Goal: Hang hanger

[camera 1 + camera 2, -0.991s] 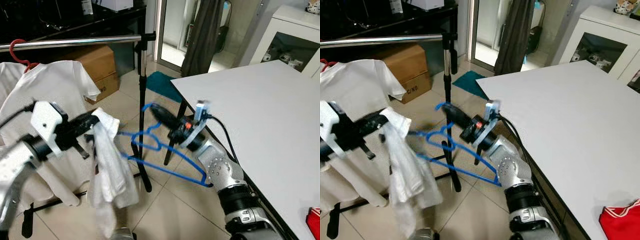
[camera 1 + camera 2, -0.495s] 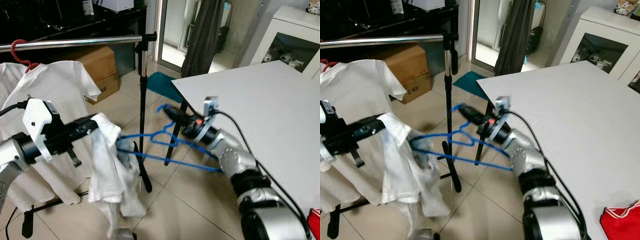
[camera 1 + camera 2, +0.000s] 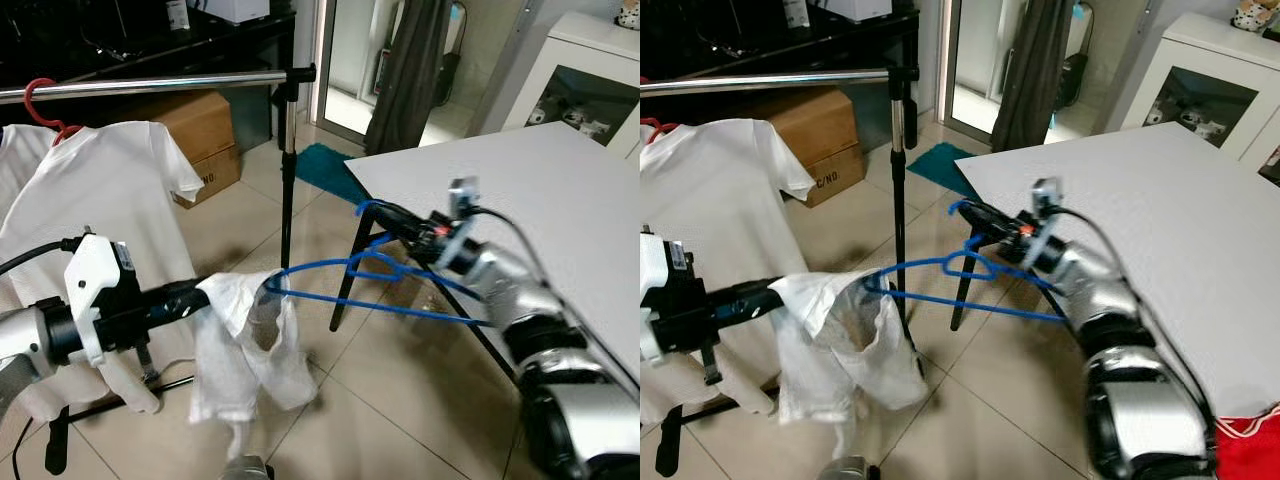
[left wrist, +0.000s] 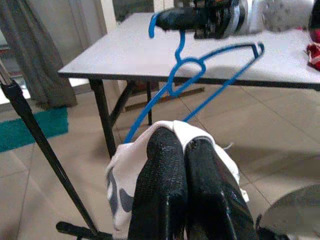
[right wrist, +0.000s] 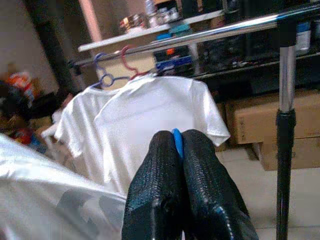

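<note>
Since a second ago the right gripper [image 3: 385, 214] swung outward, fingers clamped on the blue hanger [image 3: 400, 290] by its hook. Left gripper [image 4: 186, 150] pinches the white shirt [image 3: 250, 340] at the hanger's far tip. I'd thread slowly, keeping the collar open.

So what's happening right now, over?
Right claw shut on blue hanger at its hook. Left claw shut on white shirt, hanger end inside it. Rail not reached; a hung shirt on it.

Hanger [image 3: 390, 285] between both end effectors, rail [image 3: 150, 85] behind on left, table [image 3: 540, 200] on right.
</note>
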You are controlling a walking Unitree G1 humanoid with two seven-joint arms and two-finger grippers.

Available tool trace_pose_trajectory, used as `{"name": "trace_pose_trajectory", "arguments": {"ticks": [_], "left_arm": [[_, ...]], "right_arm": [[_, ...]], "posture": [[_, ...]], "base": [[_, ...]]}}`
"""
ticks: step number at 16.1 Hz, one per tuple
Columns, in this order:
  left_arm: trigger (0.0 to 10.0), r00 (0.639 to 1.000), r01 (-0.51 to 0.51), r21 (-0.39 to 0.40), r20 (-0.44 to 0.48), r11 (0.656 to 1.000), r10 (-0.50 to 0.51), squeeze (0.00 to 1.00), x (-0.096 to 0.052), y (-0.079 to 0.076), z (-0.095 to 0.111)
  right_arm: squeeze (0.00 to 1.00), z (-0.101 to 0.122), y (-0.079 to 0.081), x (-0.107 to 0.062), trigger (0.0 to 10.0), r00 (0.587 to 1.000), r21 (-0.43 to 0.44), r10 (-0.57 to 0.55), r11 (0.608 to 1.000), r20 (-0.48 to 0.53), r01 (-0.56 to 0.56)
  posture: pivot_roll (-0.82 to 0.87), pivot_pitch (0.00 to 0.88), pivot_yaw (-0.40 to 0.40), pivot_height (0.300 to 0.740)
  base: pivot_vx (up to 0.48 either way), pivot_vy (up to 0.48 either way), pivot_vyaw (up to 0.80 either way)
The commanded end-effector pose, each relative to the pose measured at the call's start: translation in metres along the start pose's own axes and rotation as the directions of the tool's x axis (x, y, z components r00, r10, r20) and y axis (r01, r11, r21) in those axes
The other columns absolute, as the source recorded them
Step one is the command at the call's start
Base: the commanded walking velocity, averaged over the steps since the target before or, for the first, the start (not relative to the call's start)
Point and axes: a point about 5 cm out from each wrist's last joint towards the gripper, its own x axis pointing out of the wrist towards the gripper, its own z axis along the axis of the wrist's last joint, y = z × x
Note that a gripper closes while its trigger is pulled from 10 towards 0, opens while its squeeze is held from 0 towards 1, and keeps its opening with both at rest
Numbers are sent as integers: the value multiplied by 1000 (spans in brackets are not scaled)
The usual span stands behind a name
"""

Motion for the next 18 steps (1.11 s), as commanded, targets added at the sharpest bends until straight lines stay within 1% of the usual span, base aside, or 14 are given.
{"name": "trace_pose_trajectory", "arguments": {"ticks": [1, 2, 5, 6, 7, 10, 13, 15, 16, 17, 18], "left_arm": [[10000, 1000, 10, 28, -10, 1000, -10, 0, -3, -1, 5], [10000, 999, 20, 32, -38, 999, -19, 0, -5, -2, 2], [10000, 994, 37, 50, -100, 998, -32, 0, -8, -3, -3], [10000, 988, 62, 59, -144, 996, -53, 0, -10, -4, -6], [10000, 971, 108, 74, -223, 991, -89, 0, -15, -5, -12], [10000, 954, 129, 88, -283, 988, -100, 0, -23, 0, -14], [10000, 946, 140, 111, -307, 984, -100, 0, -26, 4, -13], [10000, 933, 168, 121, -340, 978, -118, 0, -28, 7, -15], [10000, 928, 174, 128, -353, 976, -120, 0, -29, 11, -15], [10000, 928, 173, 134, -354, 976, -116, 0, -29, 12, -15], [10000, 929, 174, 148, -351, 974, -113, 0, -28, 16, -13]], "right_arm": [[0, 4, 0, -3, 10000, 998, -11, 48, 999, -38, -49], [0, 5, 1, -11, 10000, 991, -10, 98, 995, -88, -99], [0, 4, 4, -17, 10000, 971, 1, 180, 983, -157, -182], [0, 2, 7, -18, 10000, 954, 19, 229, 973, -192, -230], [0, -2, 9, -18, 10000, 938, 38, 269, 963, -218, -267], [0, -5, 12, -13, 10000, 935, 57, 283, 959, -211, -278], [0, -18, 18, -6, 10000, 940, 111, 294, 954, -173, -278], [0, -40, 30, -1, 10000, 931, 191, 328, 935, -159, -297], [0, -49, 37, 4, 10000, 928, 225, 341, 926, -148, -304], [0, -52, 38, 6, 10000, 930, 227, 339, 926, -144, -303], [0, -56, 40, 14, 10000, 945, 210, 301, 939, -128, -271]], "posture": [[189, 0, -35, 740], [190, 0, -33, 740], [189, 0, -33, 740], [190, 0, -34, 740], [194, 0, -34, 740], [194, 0, -34, 740], [199, 0, -32, 740], [200, 0, -26, 740], [198, 0, -20, 740], [198, 0, -20, 740], [196, 0, -19, 740]], "base": [[0, 0, 0], [0, 0, 0], [0, 0, 0], [0, 0, 0], [0, 0, 0], [0, 0, 0], [0, 0, 0], [0, 0, 0], [0, 0, 0], [0, 0, 0], [0, 0, 0]]}}
